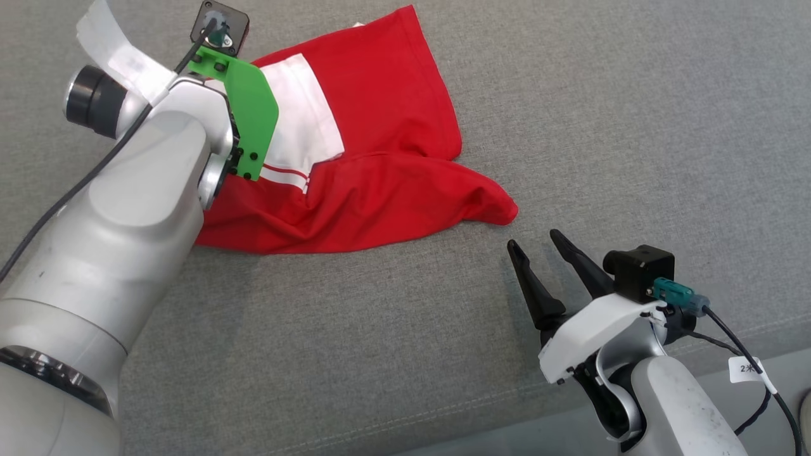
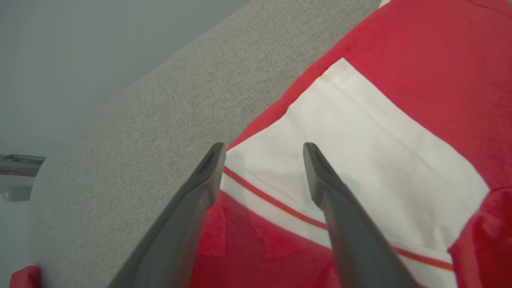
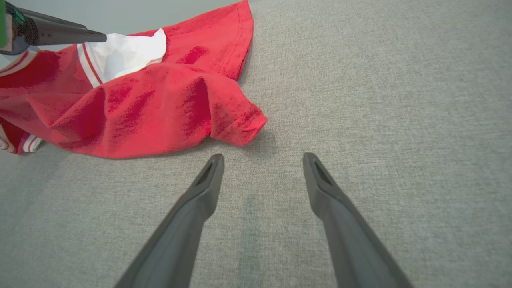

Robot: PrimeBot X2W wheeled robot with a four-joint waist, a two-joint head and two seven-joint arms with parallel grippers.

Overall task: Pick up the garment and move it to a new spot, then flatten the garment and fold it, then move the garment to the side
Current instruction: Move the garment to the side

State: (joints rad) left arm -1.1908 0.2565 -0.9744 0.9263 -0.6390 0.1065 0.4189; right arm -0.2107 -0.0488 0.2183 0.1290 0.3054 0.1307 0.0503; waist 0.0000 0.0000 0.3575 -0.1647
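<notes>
- Red garment (image 1: 380, 158) lies bunched on grey woven upholstery (image 1: 633, 126), upper left of centre in the head view. It is neither flat nor folded.
- Long axis, as we read it, runs from the far hem down toward the robot's right. It ends in a red corner (image 1: 500, 212) on the right arm's side.
- left gripper (image 2: 262, 150): fingers apart, poised over the white panel (image 2: 360, 160) at the garment's left edge. One tip sits at the panel's border with the upholstery, the other over the white. We can't tell whether the tips touch cloth.
- In the head view the green bracket (image 1: 250, 114) on the wrist covers those fingers.
- right gripper (image 1: 533, 239): fingers apart, nothing between them, over bare upholstery. The red corner is just ahead and left of its fingertips, near but apart.
- Our call: the left arm is nearer and already above cloth, so the pick turns on closing down onto that edge. The right would need a short reach forward-left for the corner.
- Writing: the white tag (image 1: 744, 367) on the right arm's cable (image 1: 720, 325) reads "2米", as far as we can make out.
- We see no readable print on the garment, just a thin red stripe (image 2: 276, 202) across the white panel.
</notes>
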